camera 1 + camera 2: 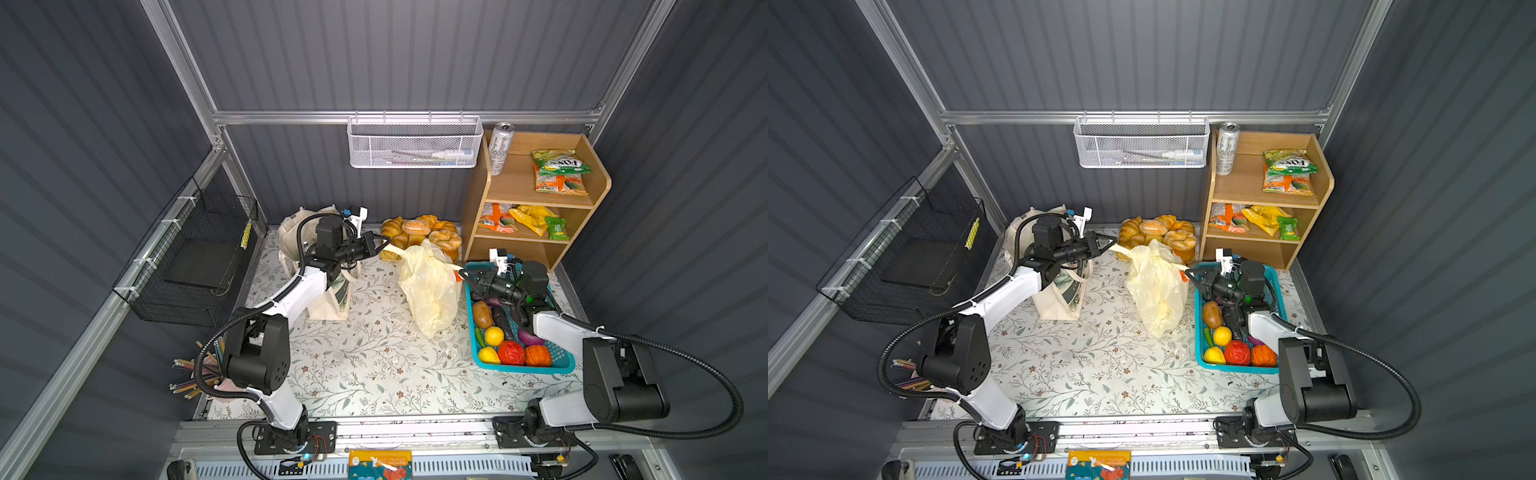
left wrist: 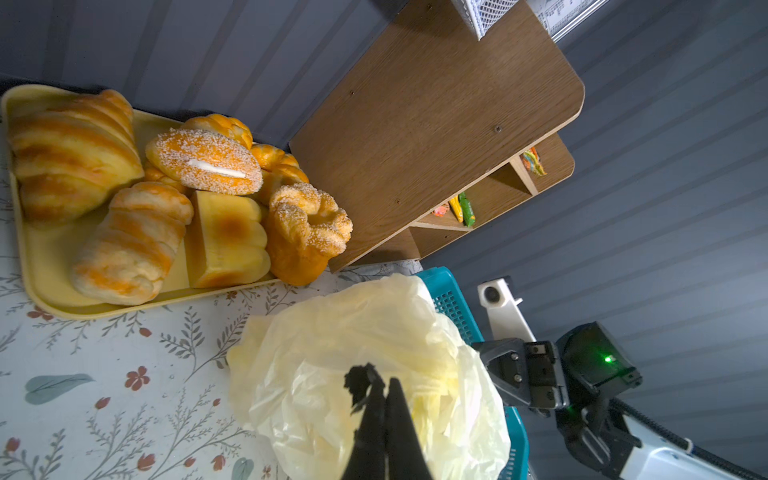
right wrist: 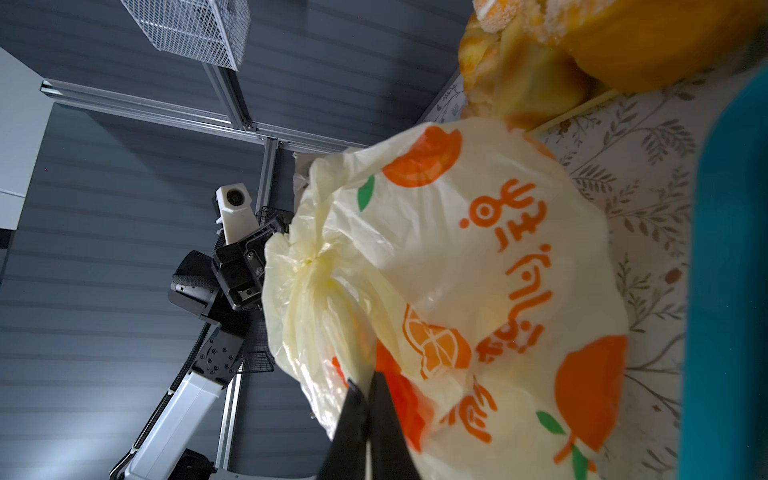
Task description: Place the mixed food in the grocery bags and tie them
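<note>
**A:** Top views first. Whereabouts of the plastic bag point(image 1: 428, 291)?

**B:** Mid-frame in both, hanging from both grippers over the floral table point(image 1: 374, 365). Between the canvas tote point(image 1: 328, 305) at left and the turquoise basket point(image 1: 523, 368) at right. Just behind it, bread pieces point(image 1: 419, 232).

**A:** And the grip?

**B:** As for the left jaws: pressed together on a taut strip at the bag's upper left. As for the right jaws: pinching an orange-printed strip at its right edge, above the basket's far end.

**A:** Left wrist view?

**B:** Fills the lower middle. Dark tips closed at the bottom edge, against the film. Upper left, bread on a yellow tray point(image 2: 45, 270). Upper middle, a wooden shelf point(image 2: 436, 124). Lower right, the right jaws, tips hidden behind the bag.

**A:** Right wrist view?

**B:** Orange fruit print across the centre. At the bottom edge, tips clamped on the film. Middle left, a bunched neck, with the left jaws partly hidden behind it.
</note>
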Tool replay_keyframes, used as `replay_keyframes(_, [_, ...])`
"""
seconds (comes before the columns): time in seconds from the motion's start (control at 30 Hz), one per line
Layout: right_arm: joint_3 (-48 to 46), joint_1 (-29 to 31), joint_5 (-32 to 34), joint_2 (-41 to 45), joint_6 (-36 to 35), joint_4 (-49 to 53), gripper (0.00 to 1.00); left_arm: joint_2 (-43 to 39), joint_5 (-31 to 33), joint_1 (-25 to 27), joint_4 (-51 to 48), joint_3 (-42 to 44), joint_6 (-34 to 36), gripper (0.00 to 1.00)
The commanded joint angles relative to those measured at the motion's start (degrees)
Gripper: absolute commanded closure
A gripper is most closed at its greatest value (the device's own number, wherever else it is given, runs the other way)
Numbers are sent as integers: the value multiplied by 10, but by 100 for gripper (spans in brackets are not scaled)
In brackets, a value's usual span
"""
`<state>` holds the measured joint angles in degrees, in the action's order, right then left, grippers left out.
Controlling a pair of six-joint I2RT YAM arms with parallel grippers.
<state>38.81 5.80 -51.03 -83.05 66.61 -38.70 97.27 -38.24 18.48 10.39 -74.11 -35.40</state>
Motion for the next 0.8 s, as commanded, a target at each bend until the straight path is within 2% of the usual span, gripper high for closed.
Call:
replay_keyframes(0.0, [40, 30, 2, -2, 0, 17, 100, 12, 28, 30, -68, -48, 71, 100])
replay_keyframes(0.13, [46, 28, 16, 5, -2, 32, 100, 14, 77, 44, -122, -64, 103, 100])
replay_keyframes(0.4, [22, -46, 26, 24, 0, 47, 100, -13, 233, 43, -262, -89, 194, 100])
replay_keyframes(0.6, [-24, -110, 35, 27, 1, 39, 100, -29, 268, 30, -301, -85, 225, 100])
replay_keyframes(0.77, [-43, -121, 35, 28, 1, 31, 100, -27, 270, 24, -312, -86, 235, 100])
